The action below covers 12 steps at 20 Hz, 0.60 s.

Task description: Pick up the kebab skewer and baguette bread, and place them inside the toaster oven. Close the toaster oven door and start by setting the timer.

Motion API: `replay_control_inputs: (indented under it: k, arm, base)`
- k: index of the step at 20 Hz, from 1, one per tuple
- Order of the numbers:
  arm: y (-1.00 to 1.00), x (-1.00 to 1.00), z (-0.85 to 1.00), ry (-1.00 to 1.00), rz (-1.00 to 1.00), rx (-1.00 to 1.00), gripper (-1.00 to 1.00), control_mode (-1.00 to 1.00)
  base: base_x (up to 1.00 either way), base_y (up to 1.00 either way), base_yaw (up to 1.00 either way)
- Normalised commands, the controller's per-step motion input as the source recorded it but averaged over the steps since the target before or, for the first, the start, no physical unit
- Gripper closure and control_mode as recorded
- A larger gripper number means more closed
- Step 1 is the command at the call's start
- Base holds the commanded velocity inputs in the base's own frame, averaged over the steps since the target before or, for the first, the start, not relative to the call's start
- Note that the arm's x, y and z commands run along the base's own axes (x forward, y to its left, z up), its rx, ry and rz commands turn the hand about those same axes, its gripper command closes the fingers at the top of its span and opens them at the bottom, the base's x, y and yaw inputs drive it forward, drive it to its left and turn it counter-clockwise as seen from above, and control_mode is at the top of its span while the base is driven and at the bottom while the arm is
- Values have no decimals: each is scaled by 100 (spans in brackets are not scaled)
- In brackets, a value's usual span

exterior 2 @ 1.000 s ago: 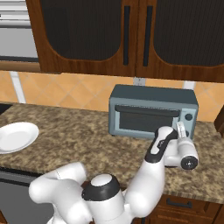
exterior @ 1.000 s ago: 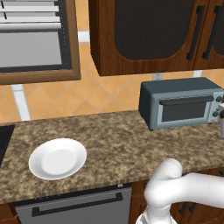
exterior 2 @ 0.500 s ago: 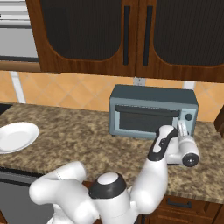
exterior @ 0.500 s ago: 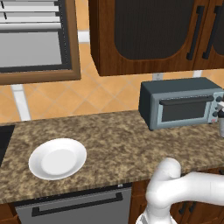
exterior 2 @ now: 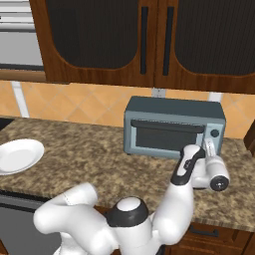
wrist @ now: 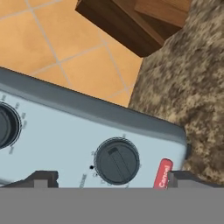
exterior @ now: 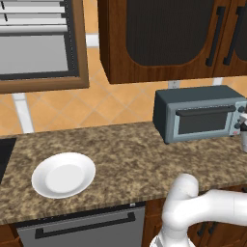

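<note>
Comparing with a second ago, almost nothing has shifted; the hand [exterior 2: 208, 147] hangs at the right end of the toaster oven [exterior 2: 172, 127] as it did then, having only drifted a shade lower and nearer the panel; its fingers [wrist: 41, 178] stand wide apart with nothing between them, straddling a dark knob [wrist: 117, 160] beside a red Cancel button [wrist: 162, 173]; I judge this to be the line-up for setting the timer, with the loading and closing done, since the white plate [exterior: 63, 174] on the worktop [exterior: 125, 154] lies bare; the toaster oven door [exterior 2: 165, 137] sits shut, bar handle along its top; the oven is a grey-blue box with dark glass, standing against the tiled wall under the cupboards.
</note>
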Motion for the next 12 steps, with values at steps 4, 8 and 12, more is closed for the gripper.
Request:
replay_control_inputs:
  k: [4,8,12]
  arm:
    - [-3,11,-1,-3,0,0,-100,-100]
    - [0,9,0,-1,0,0,-100,-100]
    - [0,9,0,0,0,0,-100,-100]
  base:
    - [0,0,0]
    - [0,0,0]
    - [0,0,0]
